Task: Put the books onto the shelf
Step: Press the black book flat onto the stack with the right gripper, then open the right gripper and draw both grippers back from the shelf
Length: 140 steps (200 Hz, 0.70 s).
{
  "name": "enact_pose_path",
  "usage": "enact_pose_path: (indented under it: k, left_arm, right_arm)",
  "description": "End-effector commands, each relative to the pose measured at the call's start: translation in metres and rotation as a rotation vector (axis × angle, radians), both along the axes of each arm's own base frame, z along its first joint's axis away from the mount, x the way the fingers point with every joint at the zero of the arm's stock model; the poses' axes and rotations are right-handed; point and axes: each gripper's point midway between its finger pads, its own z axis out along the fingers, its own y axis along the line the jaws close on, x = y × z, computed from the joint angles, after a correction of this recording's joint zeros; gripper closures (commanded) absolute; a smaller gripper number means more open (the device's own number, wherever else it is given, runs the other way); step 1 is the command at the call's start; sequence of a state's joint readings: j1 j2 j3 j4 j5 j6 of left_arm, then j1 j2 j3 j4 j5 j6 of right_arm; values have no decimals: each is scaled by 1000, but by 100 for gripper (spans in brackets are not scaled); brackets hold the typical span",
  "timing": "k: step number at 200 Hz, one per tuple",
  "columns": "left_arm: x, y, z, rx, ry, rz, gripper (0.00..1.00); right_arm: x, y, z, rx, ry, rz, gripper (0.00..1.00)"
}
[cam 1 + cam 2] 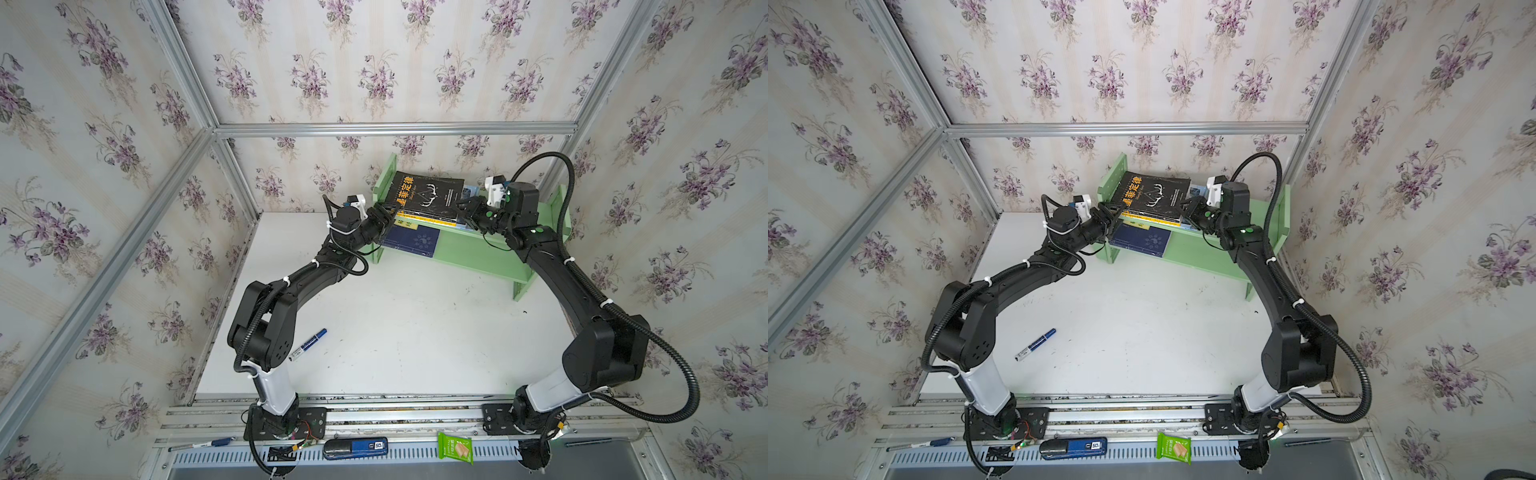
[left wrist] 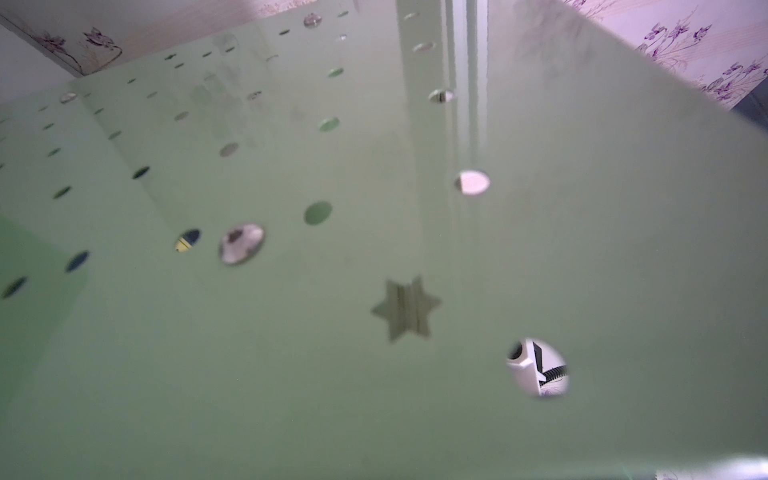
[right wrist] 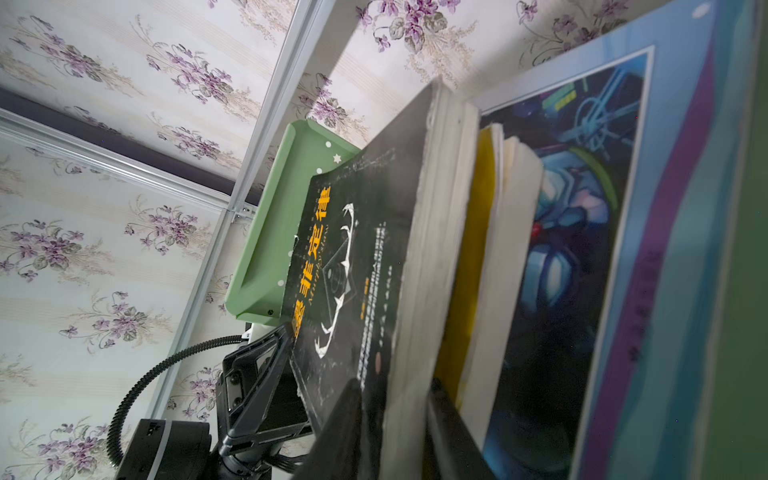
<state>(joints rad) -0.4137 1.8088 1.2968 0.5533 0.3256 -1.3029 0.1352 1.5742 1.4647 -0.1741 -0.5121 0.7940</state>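
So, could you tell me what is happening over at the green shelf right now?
Both arms are at the green shelf, working on the stack of books on its upper tier. The right gripper grips the right edge of the black book on top, one finger over the cover, one under. The left gripper is at that book's left edge; whether it holds it is unclear. A navy book lies on the lower tier, a blue marker on the table.
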Motion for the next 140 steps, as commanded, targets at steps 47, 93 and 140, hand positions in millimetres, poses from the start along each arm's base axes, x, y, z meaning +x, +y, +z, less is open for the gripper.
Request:
enact_pose_path:
  k: [47,93,140]
  left_arm:
    - [-1,-2,-9,7,34,-13,32]
    - [-2,-3,-9,6,33,-17,32]
    - [-2,-4,-8,5,30,-21,31]
  right_arm:
    - [6,-11,10,-74,-48,-48,75]
    - [8,-12,8,-91,-43,-53,74]
    - [11,-13,7,-98,-41,-56,76]
